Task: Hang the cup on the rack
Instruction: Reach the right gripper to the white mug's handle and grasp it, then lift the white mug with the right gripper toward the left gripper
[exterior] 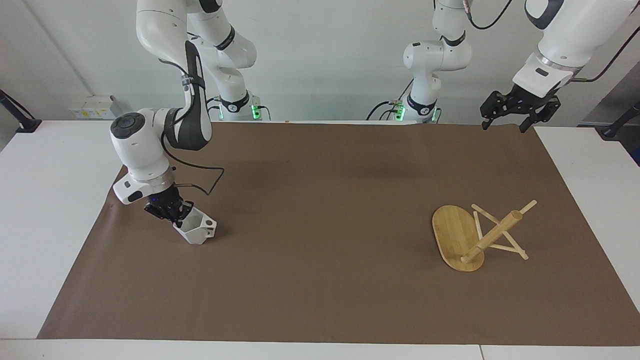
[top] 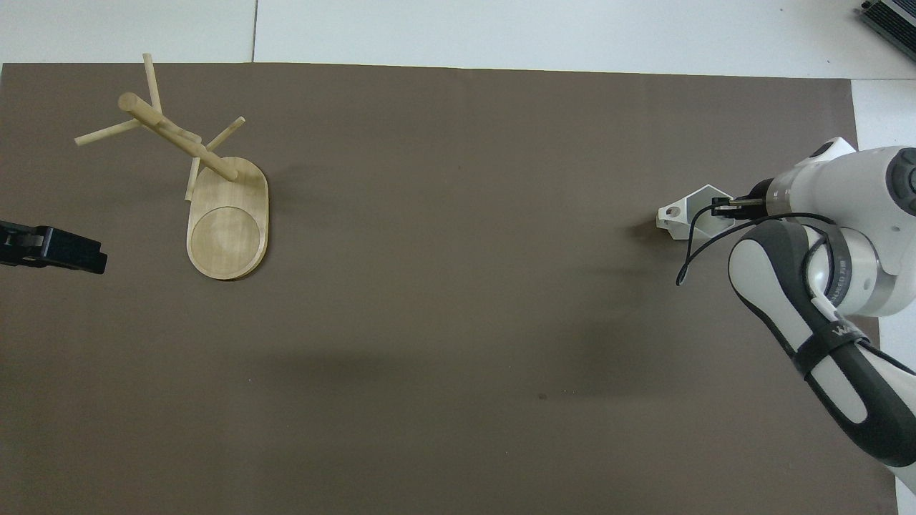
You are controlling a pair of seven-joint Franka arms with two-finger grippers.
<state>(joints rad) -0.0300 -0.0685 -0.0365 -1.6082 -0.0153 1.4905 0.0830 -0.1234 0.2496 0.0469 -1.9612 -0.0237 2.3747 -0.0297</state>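
The white faceted cup (exterior: pixel 197 231) is at the right arm's end of the brown mat, tilted, with its blocky handle (top: pixel 669 214) pointing toward the table's middle. My right gripper (exterior: pixel 172 212) is shut on the cup's rim wall; I cannot tell whether the cup is touching the mat. It also shows in the overhead view (top: pixel 719 207). The bamboo rack (exterior: pixel 457 237) stands toward the left arm's end, its thick post (top: pixel 179 136) standing upright with thin pegs crossing it. My left gripper (exterior: pixel 517 112) hangs open in the air over the mat near the rack, and waits.
A brown mat (exterior: pixel 320 200) covers the table between white side surfaces. The right arm's elbow and a loose black cable (exterior: pixel 210 182) hang over the mat beside the cup.
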